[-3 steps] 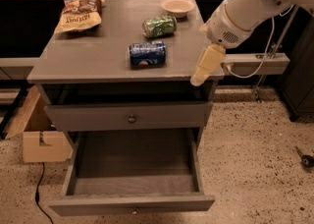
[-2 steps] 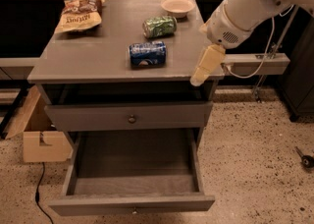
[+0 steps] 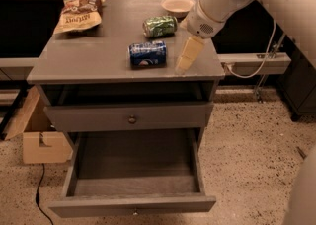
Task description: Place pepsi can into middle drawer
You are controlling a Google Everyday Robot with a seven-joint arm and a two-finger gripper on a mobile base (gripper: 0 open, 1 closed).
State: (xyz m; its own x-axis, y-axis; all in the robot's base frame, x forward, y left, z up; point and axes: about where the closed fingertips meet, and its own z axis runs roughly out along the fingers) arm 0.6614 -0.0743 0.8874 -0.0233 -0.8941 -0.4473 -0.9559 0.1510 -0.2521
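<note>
Up on the grey wooden cabinet top (image 3: 94, 51), the small blue aluminium pepsi can (image 3: 148, 54) lay on its side, the cream-coloured gripper (image 3: 186, 57) just beside it, holding nothing; its opening could not be told. The wide grey middle drawer (image 3: 136, 162) stood pulled out.

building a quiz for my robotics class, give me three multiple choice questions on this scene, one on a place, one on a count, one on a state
1. Where is the pepsi can? A) on the floor B) on the cabinet top C) on a chair
2. How many soda cans are in view? A) one B) three C) two
3. The middle drawer is: A) open and empty B) shut C) open, holding a can

1 B: it lies on its side there, the gripper hovering just to its right.
2 C: the pepsi can plus a green can.
3 A: its tray is pulled out and bare.
</note>
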